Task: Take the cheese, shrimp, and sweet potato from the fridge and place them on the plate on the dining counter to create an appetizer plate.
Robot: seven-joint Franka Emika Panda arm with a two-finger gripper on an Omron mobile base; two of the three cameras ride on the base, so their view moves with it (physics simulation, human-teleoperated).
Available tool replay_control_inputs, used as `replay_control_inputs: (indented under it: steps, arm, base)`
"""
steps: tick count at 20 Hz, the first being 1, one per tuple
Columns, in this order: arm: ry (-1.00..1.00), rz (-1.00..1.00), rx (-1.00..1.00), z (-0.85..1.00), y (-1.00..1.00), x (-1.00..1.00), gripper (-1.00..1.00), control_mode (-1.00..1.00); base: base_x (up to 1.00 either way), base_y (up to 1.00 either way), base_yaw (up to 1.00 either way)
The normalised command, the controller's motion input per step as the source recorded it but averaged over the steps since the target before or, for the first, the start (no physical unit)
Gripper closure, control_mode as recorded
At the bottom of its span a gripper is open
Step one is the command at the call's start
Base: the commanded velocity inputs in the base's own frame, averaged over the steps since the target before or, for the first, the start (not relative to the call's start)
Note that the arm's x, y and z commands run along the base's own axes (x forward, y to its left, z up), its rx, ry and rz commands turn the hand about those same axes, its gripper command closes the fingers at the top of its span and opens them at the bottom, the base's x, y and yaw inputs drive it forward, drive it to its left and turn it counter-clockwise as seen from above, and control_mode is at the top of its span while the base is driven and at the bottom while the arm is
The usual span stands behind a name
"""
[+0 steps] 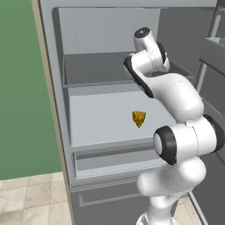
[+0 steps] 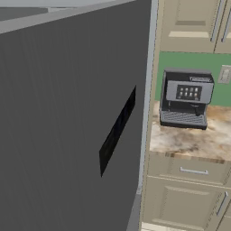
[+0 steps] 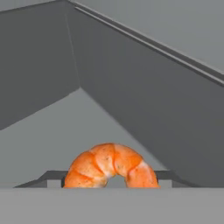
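Note:
A curled orange shrimp (image 3: 111, 168) lies on a grey shelf of the fridge (image 1: 61, 110), close under the hand camera. My gripper (image 3: 111, 179) straddles it, with one dark fingertip (image 3: 53, 177) against each end of the shrimp. The yellow-orange cheese (image 1: 139, 118) wedge sits on the middle shelf, below and left of my raised arm, which reaches into the upper right of the fridge. The sweet potato, the plate and the dining counter are out of view.
The fridge's dark grey door (image 2: 67, 126) stands close on the right side. Beyond it a coffee machine (image 2: 186, 101) sits on a marbled counter with cream drawers (image 2: 194, 171). Shelf walls close in around the hand; drawers (image 1: 114, 154) lie below the cheese.

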Motion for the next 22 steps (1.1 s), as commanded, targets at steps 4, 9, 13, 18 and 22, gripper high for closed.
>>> replay_control_inputs:
  steps: [4,9,13,18,22]
  arm:
    - [-0.1,-0.15,0.0,-0.04,-0.2,-0.57,1.0,-1.0]
    - [-0.24,-0.11,0.0,-0.14,0.02,-0.73,1.0,-1.0]
    - [-0.27,-0.02,-0.02,0.0,0.34,-0.73,1.0,-1.0]
    - [-0.19,0.0,-0.03,0.14,0.34,-0.8,1.0,-1.0]
    - [-0.13,0.0,-0.05,0.2,0.3,-0.88,1.0,-1.0]
  base:
    - [0.0,0.0,0.0]
    - [0.0,0.0,0.0]
    - [0.0,0.0,0.0]
    - [0.0,0.0,0.0]
    - [0.0,0.0,0.0]
